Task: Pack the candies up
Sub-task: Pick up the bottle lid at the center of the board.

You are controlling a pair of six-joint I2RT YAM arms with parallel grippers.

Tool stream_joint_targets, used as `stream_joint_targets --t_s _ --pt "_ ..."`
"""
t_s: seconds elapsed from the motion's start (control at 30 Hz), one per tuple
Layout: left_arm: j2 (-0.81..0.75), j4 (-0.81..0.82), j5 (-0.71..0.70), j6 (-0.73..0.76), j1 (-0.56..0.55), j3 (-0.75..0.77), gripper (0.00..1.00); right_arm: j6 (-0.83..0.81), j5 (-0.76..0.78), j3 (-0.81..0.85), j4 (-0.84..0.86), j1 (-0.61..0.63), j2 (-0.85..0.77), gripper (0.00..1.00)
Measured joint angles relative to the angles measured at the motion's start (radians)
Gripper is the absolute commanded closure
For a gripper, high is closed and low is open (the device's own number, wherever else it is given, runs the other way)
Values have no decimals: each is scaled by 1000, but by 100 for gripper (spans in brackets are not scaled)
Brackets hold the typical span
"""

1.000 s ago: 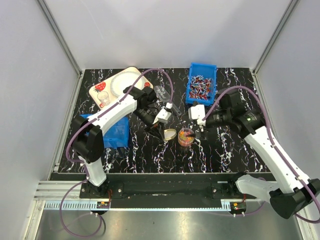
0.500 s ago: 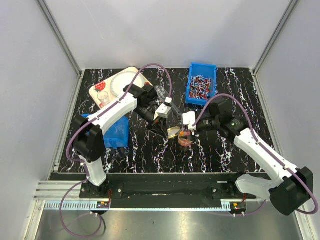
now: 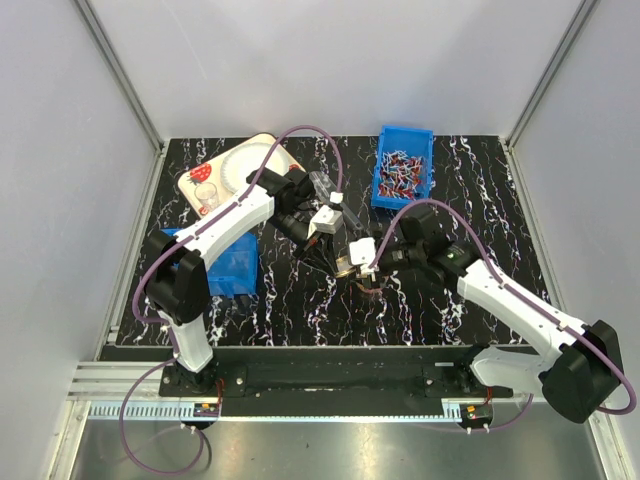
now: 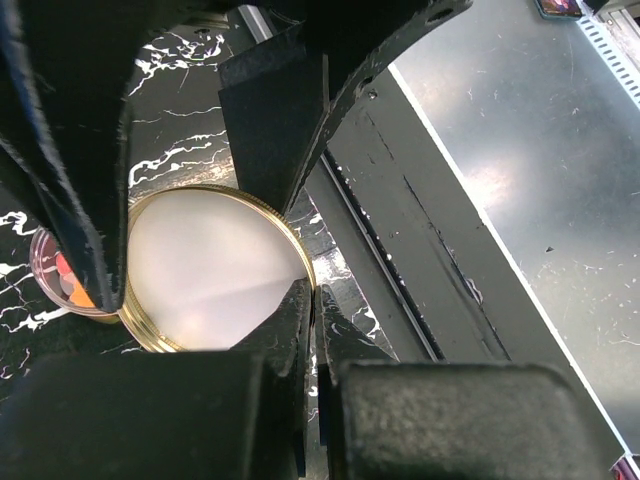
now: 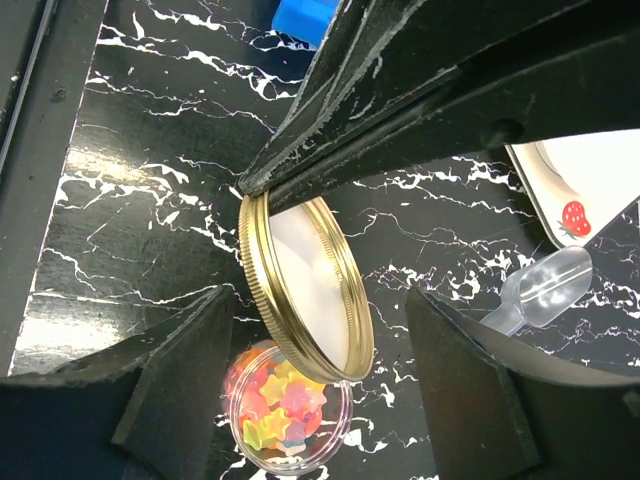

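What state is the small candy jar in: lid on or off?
Off. The jar is uncovered, candies showing inside, and the left gripper holds the gold lid tilted on edge.

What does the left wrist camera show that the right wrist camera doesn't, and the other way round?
Only the left wrist view: the bare metal floor beyond the table's edge. Only the right wrist view: a clear scoop, a strawberry-print tray and a corner of a blue bin. Both: the gold lid pinched at its rim by the left gripper, and the open jar of candies, only a sliver in the left view.
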Motion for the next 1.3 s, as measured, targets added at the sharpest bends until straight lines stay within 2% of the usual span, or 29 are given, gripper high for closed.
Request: stream_joint_targets --t_s 0.07,0.1,0.13,0.3,0.4,0.43,0.53,0.57,0.67,0.7,0.73,0.77,0.83,0.9,0.93,1.07,1.2,1.3 --pt "0 0 2 -2 0 0 100 -6 6 -1 0 5 0 34" --pt "0 0 2 -4 0 0 100 -10 9 -2 1 7 0 40" --pt "0 0 2 -5 0 0 100 -11 13 -2 1 10 0 42" --pt "0 0 5 -9 0 0 100 -16 43 -14 24 23 8 46" --pt "0 0 6 -12 0 0 100 -17 54 -18 32 27 13 58" --pt "0 0 6 -12 0 0 100 -18 58 -18 33 29 14 66" --pt "0 2 4 -14 5 0 98 -23 56 -18 14 35 14 81" --pt "0 2 4 -16 9 0 96 -27 56 -18 7 38 14 83" --pt "0 2 4 -18 15 0 82 -32 50 -18 -23 43 13 84" --pt "0 4 5 -21 13 0 73 -32 49 -18 -29 43 11 84" --pt "0 5 5 -20 11 2 60 -31 49 -18 -32 43 9 84" --pt "0 3 5 -23 8 4 54 -31 49 -17 -38 43 7 84" --pt "0 -2 8 -34 5 14 44 -31 50 -10 -53 43 5 84" --pt "0 -3 9 -37 6 25 39 -30 52 2 -74 43 2 84" --pt "0 -2 10 -36 9 30 32 -29 53 7 -82 43 0 85" --pt "0 -1 19 -31 57 40 24 -16 52 33 -127 43 -17 85" --pt "-5 -1 19 -45 120 39 21 32 52 52 -157 43 -33 87" --pt "-57 56 -5 -147 128 1 19 92 52 77 -167 43 -33 88"
